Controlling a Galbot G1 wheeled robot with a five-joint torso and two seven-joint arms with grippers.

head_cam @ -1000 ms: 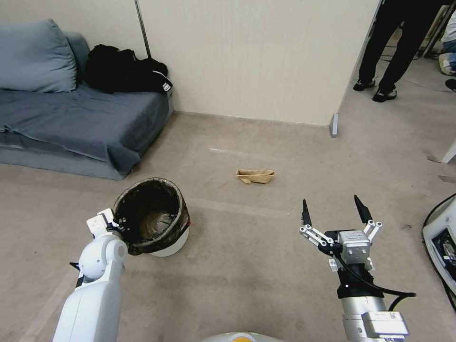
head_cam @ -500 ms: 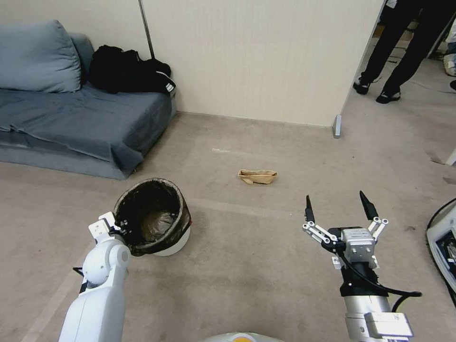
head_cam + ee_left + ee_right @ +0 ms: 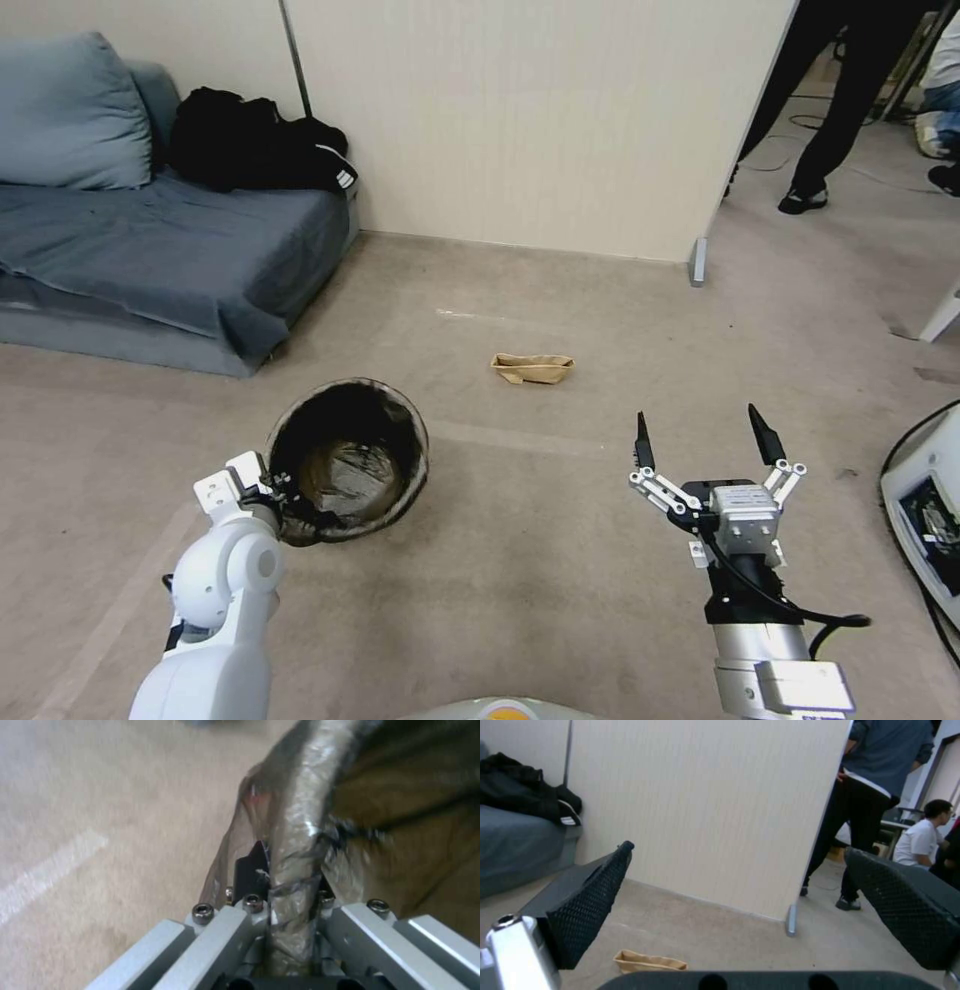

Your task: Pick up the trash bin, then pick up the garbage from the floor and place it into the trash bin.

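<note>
The round white plastic trash bin lined with a dark bag (image 3: 348, 460) is held at the robot's left front, tilted, its open mouth seen from above. Its near rim is clamped by the left gripper (image 3: 272, 490); in the left wrist view the bag-covered rim (image 3: 295, 832) is pinched between the closed fingers. The flattened, crumpled brown paper bag (image 3: 532, 368) lies on the beige carpet ahead of the right gripper (image 3: 708, 445) and somewhat to its left, well apart from it, its long axis running across the robot's front. The right gripper is judged the nearer; its fingers are spread wide with nothing held.
</note>
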